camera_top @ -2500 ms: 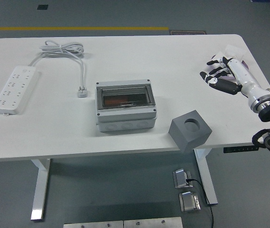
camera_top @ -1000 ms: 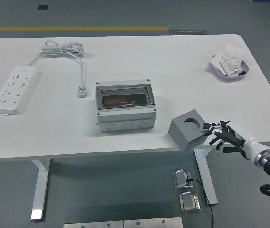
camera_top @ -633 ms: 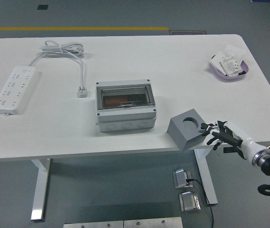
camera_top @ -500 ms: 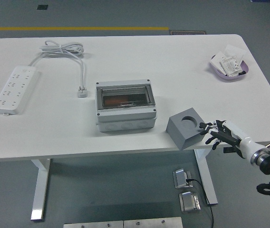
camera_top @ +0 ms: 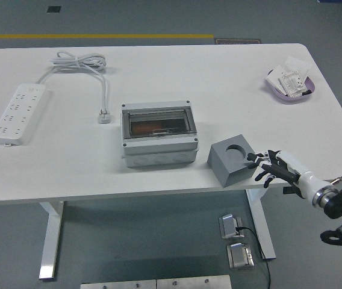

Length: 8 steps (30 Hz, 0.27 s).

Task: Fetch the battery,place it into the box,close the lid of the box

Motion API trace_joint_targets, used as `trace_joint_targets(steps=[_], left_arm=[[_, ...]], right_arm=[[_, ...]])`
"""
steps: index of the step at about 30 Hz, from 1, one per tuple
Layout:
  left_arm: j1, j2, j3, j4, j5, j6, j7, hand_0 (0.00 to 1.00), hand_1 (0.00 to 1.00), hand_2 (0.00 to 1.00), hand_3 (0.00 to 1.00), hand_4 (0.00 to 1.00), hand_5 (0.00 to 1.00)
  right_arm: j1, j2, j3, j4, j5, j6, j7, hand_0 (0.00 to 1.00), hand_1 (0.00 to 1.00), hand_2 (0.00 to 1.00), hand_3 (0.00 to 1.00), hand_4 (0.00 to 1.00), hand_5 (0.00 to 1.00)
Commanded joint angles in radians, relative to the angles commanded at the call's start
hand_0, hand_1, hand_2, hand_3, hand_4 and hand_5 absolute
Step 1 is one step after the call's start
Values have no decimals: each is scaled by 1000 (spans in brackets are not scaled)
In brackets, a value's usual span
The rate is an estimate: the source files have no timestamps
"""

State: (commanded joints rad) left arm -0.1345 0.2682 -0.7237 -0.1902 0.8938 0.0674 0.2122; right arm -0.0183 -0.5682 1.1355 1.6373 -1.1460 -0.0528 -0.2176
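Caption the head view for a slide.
Right hand with spread fingers touches grey block beside closed box.

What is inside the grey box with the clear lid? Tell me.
Through the closed clear lid of the grey box, an orange-red and dark shape shows; what it is cannot be told, and glare hides the rest.

robot hand (camera_top: 269,167) nudged grey block (camera_top: 233,160) leftward

A white power strip (camera_top: 18,112) lay near the table's (camera_top: 219,78) left edge, its coiled cord (camera_top: 79,62) toward the far edge and its plug (camera_top: 104,117) inward. A grey block (camera_top: 231,161) with a round hole sat at the near edge toward the right, and a purple tray (camera_top: 291,87) of small packets (camera_top: 294,80) rested near the far right corner.
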Motion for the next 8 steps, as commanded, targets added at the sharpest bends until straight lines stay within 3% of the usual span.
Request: trace_joint_targets(steps=[8], left_arm=[[0,1,-12,-1,14,0,4,641,698,605,586,619,76]], right_arm=[[-5,-4,-7,18,23,4,10,296,428,629,678,782,723]])
